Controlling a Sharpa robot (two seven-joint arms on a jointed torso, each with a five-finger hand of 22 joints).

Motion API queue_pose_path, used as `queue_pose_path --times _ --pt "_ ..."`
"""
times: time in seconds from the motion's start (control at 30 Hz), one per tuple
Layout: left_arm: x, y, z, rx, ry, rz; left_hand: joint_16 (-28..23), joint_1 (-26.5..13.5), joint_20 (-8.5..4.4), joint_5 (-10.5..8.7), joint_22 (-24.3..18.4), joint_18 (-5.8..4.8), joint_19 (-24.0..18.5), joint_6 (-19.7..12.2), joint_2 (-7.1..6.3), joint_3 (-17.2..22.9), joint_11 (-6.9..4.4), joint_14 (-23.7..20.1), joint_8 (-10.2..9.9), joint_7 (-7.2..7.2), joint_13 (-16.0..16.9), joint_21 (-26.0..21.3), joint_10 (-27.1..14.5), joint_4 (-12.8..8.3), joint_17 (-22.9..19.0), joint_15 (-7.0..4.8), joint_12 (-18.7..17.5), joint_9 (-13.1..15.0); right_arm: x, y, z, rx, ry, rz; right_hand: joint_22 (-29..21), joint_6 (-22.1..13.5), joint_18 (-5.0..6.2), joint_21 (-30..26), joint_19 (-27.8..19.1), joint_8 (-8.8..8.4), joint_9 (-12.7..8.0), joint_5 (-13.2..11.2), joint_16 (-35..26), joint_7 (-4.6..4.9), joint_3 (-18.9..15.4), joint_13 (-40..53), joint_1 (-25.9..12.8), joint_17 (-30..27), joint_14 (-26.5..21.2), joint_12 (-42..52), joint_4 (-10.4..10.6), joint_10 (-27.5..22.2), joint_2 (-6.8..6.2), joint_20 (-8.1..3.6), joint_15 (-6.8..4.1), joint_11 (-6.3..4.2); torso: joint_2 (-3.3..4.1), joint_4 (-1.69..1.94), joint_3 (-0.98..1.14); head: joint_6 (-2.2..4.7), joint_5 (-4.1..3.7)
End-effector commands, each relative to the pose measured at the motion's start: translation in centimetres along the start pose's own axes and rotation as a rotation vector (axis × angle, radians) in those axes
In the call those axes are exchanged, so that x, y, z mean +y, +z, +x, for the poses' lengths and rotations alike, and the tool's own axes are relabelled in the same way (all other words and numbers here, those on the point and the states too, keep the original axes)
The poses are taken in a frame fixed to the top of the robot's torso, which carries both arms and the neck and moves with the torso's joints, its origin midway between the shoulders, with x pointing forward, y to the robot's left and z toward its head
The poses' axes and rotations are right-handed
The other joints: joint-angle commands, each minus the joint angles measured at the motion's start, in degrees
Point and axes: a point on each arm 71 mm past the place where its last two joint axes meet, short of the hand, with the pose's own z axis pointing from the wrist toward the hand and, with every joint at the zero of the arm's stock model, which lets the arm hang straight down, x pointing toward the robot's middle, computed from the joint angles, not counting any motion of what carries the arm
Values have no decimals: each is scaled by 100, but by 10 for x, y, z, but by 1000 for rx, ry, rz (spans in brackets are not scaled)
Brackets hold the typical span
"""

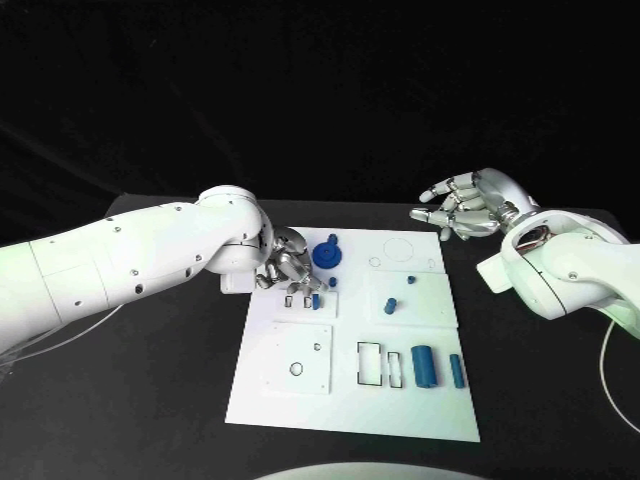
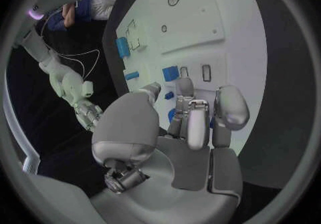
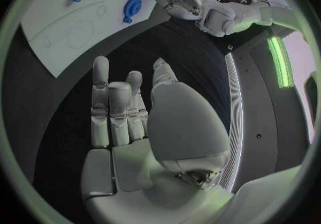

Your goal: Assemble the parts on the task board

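Head view: left robot hand [image 1: 290, 266] down over upper-left part of task board [image 1: 352, 420], fingers bunched at small rectangular slots with small blue block [image 1: 316, 299] just beside fingertips; cannot tell whether block is pinched or only touched. Blue round part [image 1: 326, 252] just beyond same robot hand, toward far edge. Right robot hand [image 1: 469, 205] raised off board's far right corner, fingers curled loosely, holding nothing, well apart from all parts. Two blue bars [image 1: 424, 366] lying near board's near right side, beside empty rectangular outlines, long axes running away from robot. Small blue pegs [image 1: 389, 305] mid-board, between both hands. Likely step: seating block in slot; left clearly nearer, directly above it.
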Motion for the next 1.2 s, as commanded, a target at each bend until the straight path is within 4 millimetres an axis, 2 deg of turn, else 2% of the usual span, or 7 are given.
queue_pose_path --times 0.03,0.23,0.63,0.77,0.83,1.2 --pt "-2 1 3 42 5 3 25 -12 7 3 160 -94 75 38 43 7 -7 380 -28 -24 122 88 117 4 659 28 98 -8 1 0 -1 -13 14 -19 -8 -32 28 -18 41 31 5 -5 -38 -3 26 -8 44 -4 -9 -25 2 -22 3 1 0 11 -3 -2 3 -16 -9" --pt "-2 2 3 41 3 0 26 -41 -10 4 415 -135 160 143 64 -26 -43 381 40 -67 550 238 426 3 660 2 451 26 1 0 -1 -10 13 -16 -19 -31 29 -30 47 40 7 -5 -55 -5 26 -21 45 -12 -6 -28 2 -20 2 0 -1 10 -6 5 3 -25 -14" --pt "-4 2 5 53 9 4 26 -29 -18 13 485 -146 177 167 86 -22 -57 381 69 -83 607 278 463 0 659 -9 510 46 0 1 0 -4 11 -9 -52 -16 30 -67 77 76 17 -5 -78 -14 30 -63 50 10 24 -29 1 -5 14 -3 -7 2 -5 6 1 -47 -9" --pt "-4 2 6 58 11 4 27 26 -24 21 520 -151 183 179 87 -5 -69 382 94 -96 683 301 506 -6 661 -20 575 67 0 2 1 0 10 -6 -52 -16 30 -67 77 76 17 -5 -78 -14 30 -63 50 10 24 -29 1 -5 14 -3 -7 2 -4 9 2 -60 -9" --pt "-4 2 6 59 11 3 26 57 -31 20 538 -152 181 197 84 0 -82 382 131 -110 933 316 657 -2 658 -31 762 97 -1 2 1 2 10 -5 -52 -16 30 -67 77 76 17 -5 -78 -14 30 -63 50 10 24 -29 1 -5 14 -3 -7 2 -3 10 4 -63 -5" --pt "-4 4 7 65 10 1 25 73 -37 19 581 -159 184 219 88 0 -99 382 190 -129 1043 344 716 -3 655 -46 868 147 -1 3 2 7 6 1 -72 -6 30 -91 89 98 22 -5 -135 -19 34 -89 51 -35 19 -36 2 -5 26 -5 -10 -2 -2 12 4 -77 -6"
